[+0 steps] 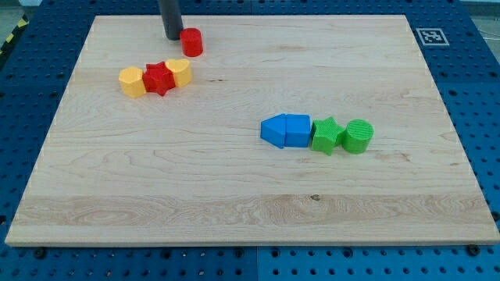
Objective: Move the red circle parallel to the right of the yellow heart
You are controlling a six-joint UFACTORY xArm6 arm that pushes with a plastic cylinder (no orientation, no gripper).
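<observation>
**Red circle beside the tip at the board's top edge**

A wooden board (250,195) is seen resting on a blue perforated surface (31,94). Wide bare wood is shown along the board's bottom edge, across its bottom-left and bottom-right corners, and over most of the top-right part. A black-and-white marker tag (429,36) is seen just off the top-right corner.

The red circle (191,41) is found close to the top edge, left of the middle. Bare wood lies open to its right along that edge. My tip (172,37) is planted just to the view's left of the red circle, so close that contact seems likely, though it cannot be told for certain. The rod has no jaws, so nothing is held; only the side of the rod is set next to the block.

Below the circle, toward the top-left corner, a tight row of three blocks is laid out: a yellow block (132,81) of unclear shape at the left, a red star (158,78) in the middle, and a yellow heart (180,72) at the right. These three appear to be touching. The heart sits just below and slightly left of the red circle.

Right of the board's centre, a second row is seen: two blue blocks (279,130) pressed together, then a green star (326,134) and a green cylinder (358,135).
</observation>
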